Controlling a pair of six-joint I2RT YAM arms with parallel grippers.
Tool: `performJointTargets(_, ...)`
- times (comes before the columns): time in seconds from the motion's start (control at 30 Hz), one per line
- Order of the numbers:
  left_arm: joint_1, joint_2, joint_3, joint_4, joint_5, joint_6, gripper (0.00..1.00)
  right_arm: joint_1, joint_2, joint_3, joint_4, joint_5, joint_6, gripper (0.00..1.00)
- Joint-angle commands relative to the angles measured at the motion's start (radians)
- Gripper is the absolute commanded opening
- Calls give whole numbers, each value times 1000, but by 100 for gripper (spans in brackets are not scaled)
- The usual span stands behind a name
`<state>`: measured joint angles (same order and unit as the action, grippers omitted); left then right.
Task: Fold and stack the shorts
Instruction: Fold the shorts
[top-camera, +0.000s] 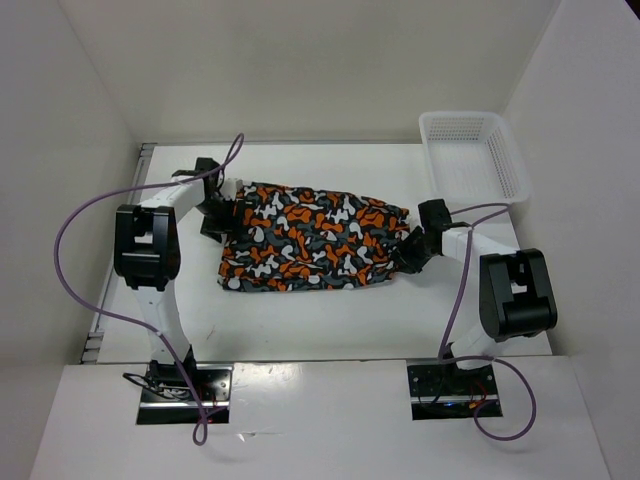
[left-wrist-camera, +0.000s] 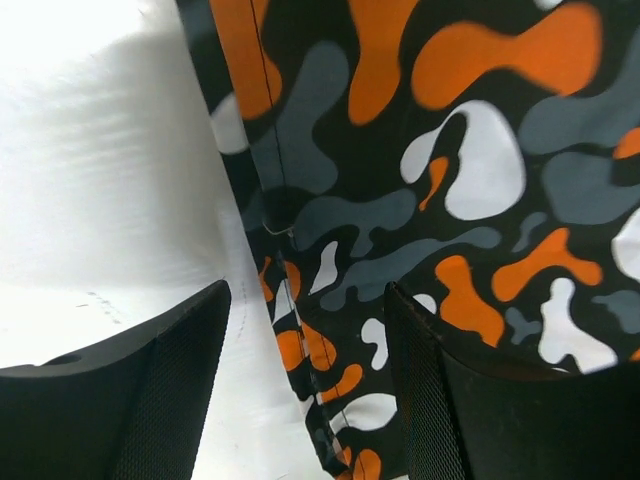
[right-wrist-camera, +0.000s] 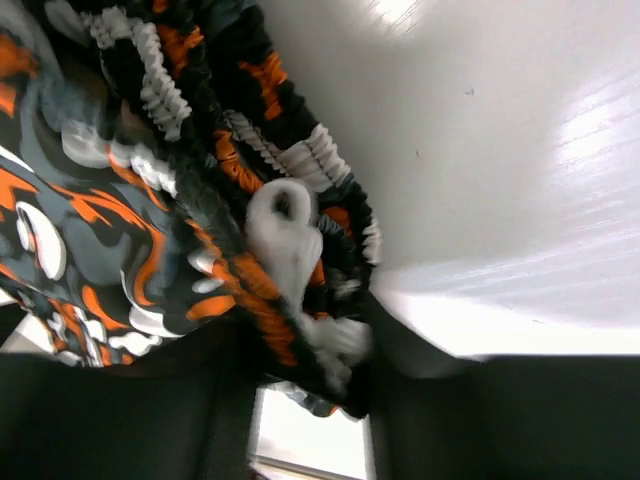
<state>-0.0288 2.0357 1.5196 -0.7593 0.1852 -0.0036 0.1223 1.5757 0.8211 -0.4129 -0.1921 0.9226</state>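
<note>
From above, the shorts (top-camera: 315, 240) lie spread flat on the table (top-camera: 330, 320) between my left pincer (top-camera: 222, 215) at one short edge and my right pincer (top-camera: 412, 250) at the other, with the white mesh basket (top-camera: 475, 150) well apart at the far right corner. Down my left wrist, the fingers (left-wrist-camera: 170, 400) stand apart and grip nothing, the stitched hem (left-wrist-camera: 262, 180) running between them; it looks like light, limp cloth that will sag and slide, so I'd pinch right on that seam. Down my right wrist, I'm clenched on the gathered elastic waistband (right-wrist-camera: 300, 160), probably the thickest, surest hold here.
</note>
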Motion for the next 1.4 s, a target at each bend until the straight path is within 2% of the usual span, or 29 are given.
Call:
performJointTargets(0.0, 1, -57, -45, 44, 10, 4, 71, -22, -20, 7, 36, 0, -8, 38)
performJointTargets(0.03, 1, -57, -55, 55, 10, 4, 71, -23, -32, 7, 36, 9, -8, 27)
performJointTargets(0.13, 1, -57, -74, 64, 31, 4, 71, -35, -42, 30, 36, 20, -30, 9)
performJointTargets(0.2, 1, -45, -84, 64, 40, 4, 71, -35, -54, 56, 36, 20, -65, 1)
performJointTargets(0.33, -8, -43, -102, 83, 51, 4, 71, -35, -74, 147, -47, 81, -140, 0)
performJointTargets(0.43, -29, -52, -102, 83, 83, 4, 71, -35, -97, 295, -121, 130, -243, 0)
performJointTargets(0.53, -40, -43, -102, 83, 120, 4, 71, 57, -79, 412, -182, 213, -315, 0)
performJointTargets(0.6, -66, -7, -93, 74, 143, 4, 66, 123, -8, 542, -248, 261, -393, 0)
performJointTargets(0.63, -66, 3, -93, 74, 143, 4, 60, 190, 24, 588, -274, 302, -416, 0)
performJointTargets(0.73, -88, 40, -70, 74, 194, 4, 51, 287, 180, 833, -381, 345, -519, 0)
performJointTargets(0.9, -126, 81, -18, 64, 270, 4, 49, 566, 519, 1145, -611, 447, -717, 0)
performJointTargets(0.93, -138, 92, -18, 64, 270, 4, 49, 604, 552, 1191, -612, 466, -758, 0)
performJointTargets(1.03, -138, 101, -7, 74, 260, 4, 49, 703, 607, 1225, -598, 363, -792, 0)
performJointTargets(1.13, -138, 101, -28, 94, 249, 4, 47, 787, 648, 1265, -598, 353, -820, 0)
performJointTargets(1.37, -138, 121, -18, 94, 270, 4, 44, 835, 753, 1403, -598, 269, -800, 0)
